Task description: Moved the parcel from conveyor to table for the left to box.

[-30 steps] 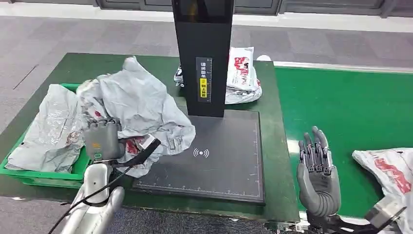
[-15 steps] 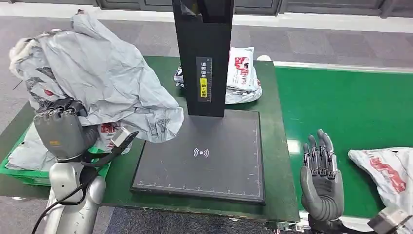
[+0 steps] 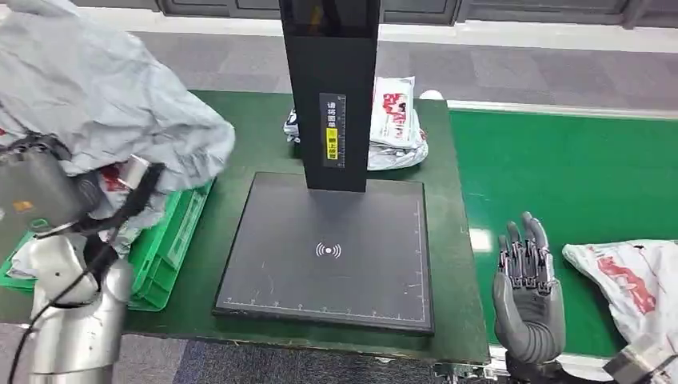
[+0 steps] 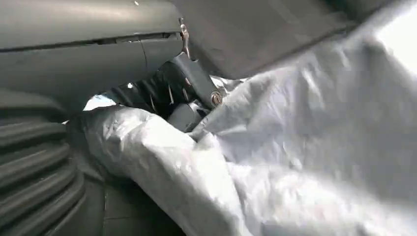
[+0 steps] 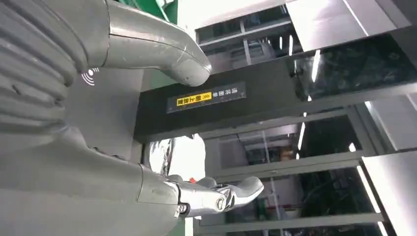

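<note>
From the head view I see my left hand point(image 3: 36, 196) at nine o'clock, raised above the table's left end and gripping a big crumpled grey parcel bag point(image 3: 104, 96); the left wrist view shows dark fingers point(image 4: 184, 86) closed into the grey plastic point(image 4: 305, 147). The bag hangs over the green crate point(image 3: 172, 240), which sits at the left edge of the dark green table point(image 3: 248, 136) and holds another grey bag at its near corner.

At the table's centre lies a black scanner pad point(image 3: 328, 248) with a black upright post point(image 3: 332, 88) at its twelve o'clock side, a yellow label on its face. Behind the post, a white and red parcel point(image 3: 396, 120) rests on the table.

At five o'clock my right hand point(image 3: 528, 292) stands upright, fingers apart, holding nothing, at the table's right edge. Just beside it, at four o'clock, a white and red bag point(image 3: 632, 284) lies on the bright green conveyor belt point(image 3: 560, 168). Grey floor stretches beyond, with dark framed panels along the far wall.
</note>
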